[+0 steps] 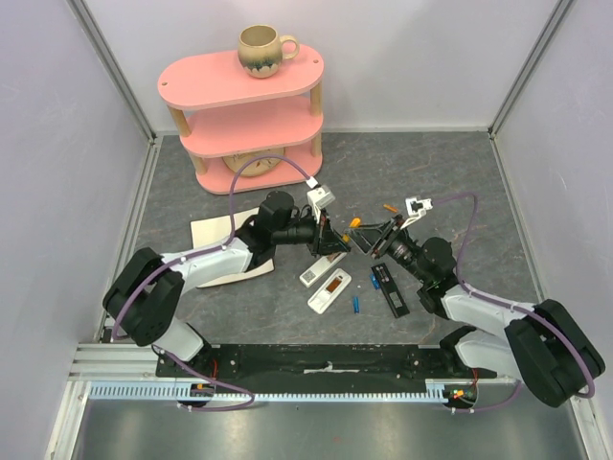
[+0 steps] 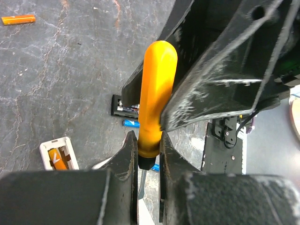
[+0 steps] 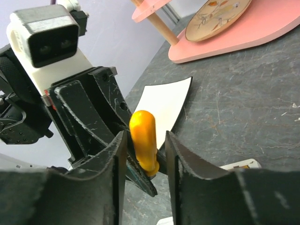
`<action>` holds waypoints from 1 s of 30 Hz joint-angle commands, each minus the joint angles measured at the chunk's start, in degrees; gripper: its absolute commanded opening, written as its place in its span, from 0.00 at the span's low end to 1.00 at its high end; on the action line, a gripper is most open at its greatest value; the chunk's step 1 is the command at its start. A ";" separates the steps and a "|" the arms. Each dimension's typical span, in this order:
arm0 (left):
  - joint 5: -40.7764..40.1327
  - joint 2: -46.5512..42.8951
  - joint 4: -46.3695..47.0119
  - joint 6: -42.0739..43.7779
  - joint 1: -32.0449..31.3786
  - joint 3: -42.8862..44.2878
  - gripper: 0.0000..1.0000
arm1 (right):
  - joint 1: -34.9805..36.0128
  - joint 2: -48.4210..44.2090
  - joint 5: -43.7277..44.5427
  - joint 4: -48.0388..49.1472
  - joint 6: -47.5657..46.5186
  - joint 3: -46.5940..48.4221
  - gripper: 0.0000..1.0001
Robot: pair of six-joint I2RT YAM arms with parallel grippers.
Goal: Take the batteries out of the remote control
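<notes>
Here left gripper (image 2: pixel 149 143) clamps screwdriver (image 2: pixel 156 93).

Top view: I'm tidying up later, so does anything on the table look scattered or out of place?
Yes: two blue batteries lie loose on the table between the white remote and the black remote, and a small orange piece lies alone farther back.

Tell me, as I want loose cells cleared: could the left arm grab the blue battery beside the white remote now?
Probably not: the left gripper is clamped on the screwdriver, though the battery lies uncovered on the table.
</notes>
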 commanded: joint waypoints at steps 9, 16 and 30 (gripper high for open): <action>-3.52 -6.31 -2.92 1.87 0.58 -2.17 0.45 | -1.28 2.43 -5.44 4.94 2.35 2.31 0.00; -16.28 -10.62 -10.31 -1.29 5.33 -7.09 0.74 | -1.46 -7.05 11.42 -19.22 -4.95 3.90 0.00; -13.31 0.71 -9.35 -5.95 8.67 -10.87 0.78 | -1.46 -9.62 19.61 -22.06 -6.36 3.02 0.00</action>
